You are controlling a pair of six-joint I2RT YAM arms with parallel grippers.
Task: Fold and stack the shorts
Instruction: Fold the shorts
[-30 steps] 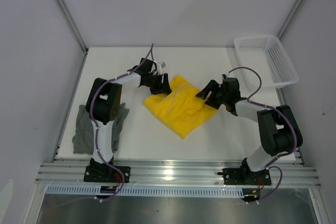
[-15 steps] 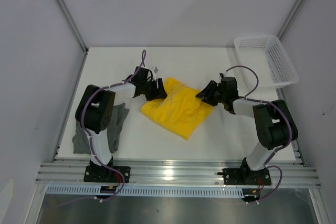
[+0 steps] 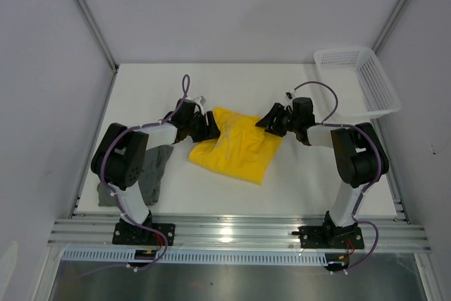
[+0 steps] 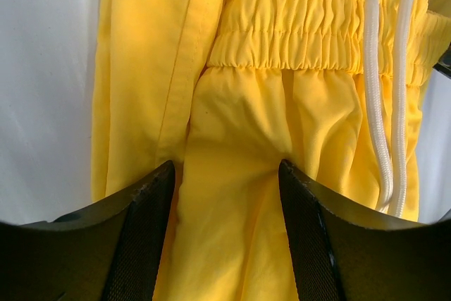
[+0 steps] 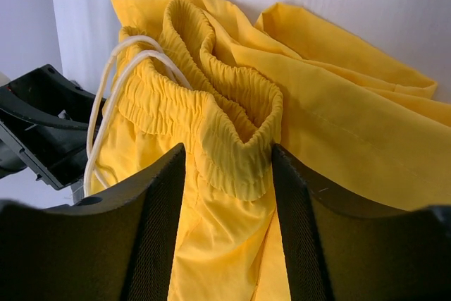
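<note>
Reaching for the yellow shorts [image 3: 236,151] from both ends: left claw [image 3: 213,129] open over a cloth fold, right claw [image 3: 266,120] closing around the gathered waistband [image 5: 232,118], low over the worktop [image 3: 296,181].

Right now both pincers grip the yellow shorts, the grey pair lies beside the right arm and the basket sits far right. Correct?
Not quite: the grey shorts lie beside the left arm, partly under it, as the top view shows. The left pincer and right pincer do not yet grip the yellow shorts, and the basket sits far right.

Overhead; both wrist close-ups on yellow shorts [image 3: 236,147]
</note>
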